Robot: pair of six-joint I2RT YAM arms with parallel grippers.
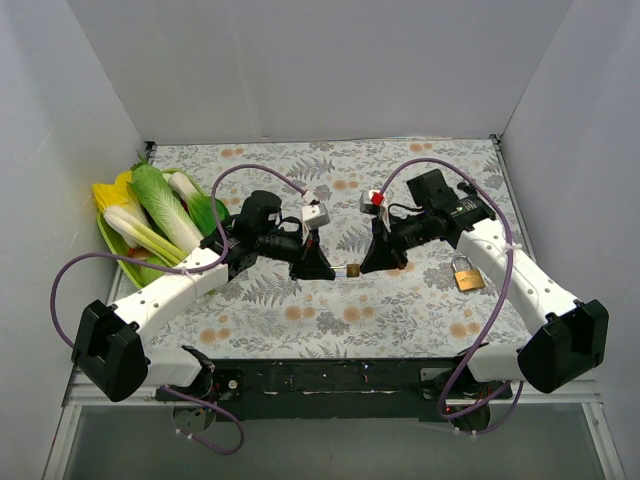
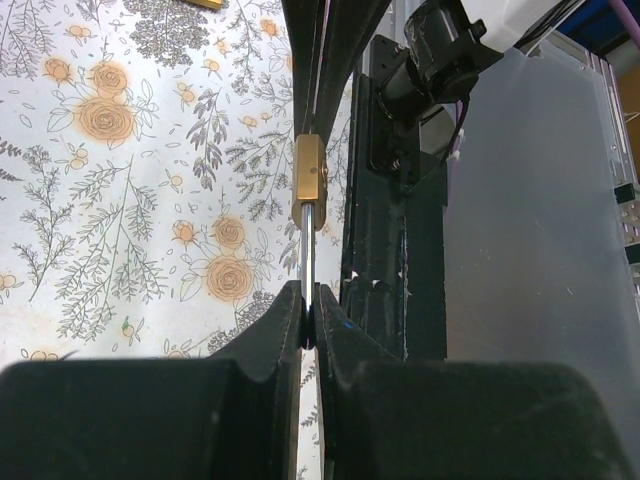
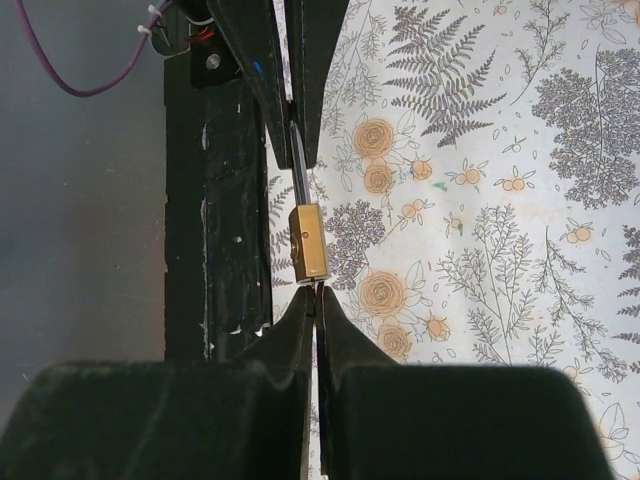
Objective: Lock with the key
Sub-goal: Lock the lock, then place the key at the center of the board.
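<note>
Above the middle of the flowered table [image 1: 300, 310], in the top view, the two arms meet tip to tip. A small brass padlock [image 1: 352, 270] hangs between the left end effector [image 1: 330, 268] and the right end effector [image 1: 372, 266], clear of the cloth. A larger padlock [image 1: 467, 276] lies flat on the table near the right arm. Leafy vegetables [image 1: 150, 215] rest on a green tray [image 1: 115, 245] at the far left.

In the left wrist view, the left end effector [image 2: 308, 318] is pressed together on the silver shackle [image 2: 308, 245], and the small brass padlock [image 2: 309, 185] sits at the far end of it. The right end effector [image 2: 320, 125] comes in from above, its tips meeting at the brass body.

In the right wrist view, the right end effector [image 3: 315, 300] is squeezed tight against the near end of the small brass padlock [image 3: 309, 245], pinching something too thin to identify. Beyond it, the shackle [image 3: 298, 180] runs up into the closed tips of the left end effector [image 3: 292, 130].
</note>
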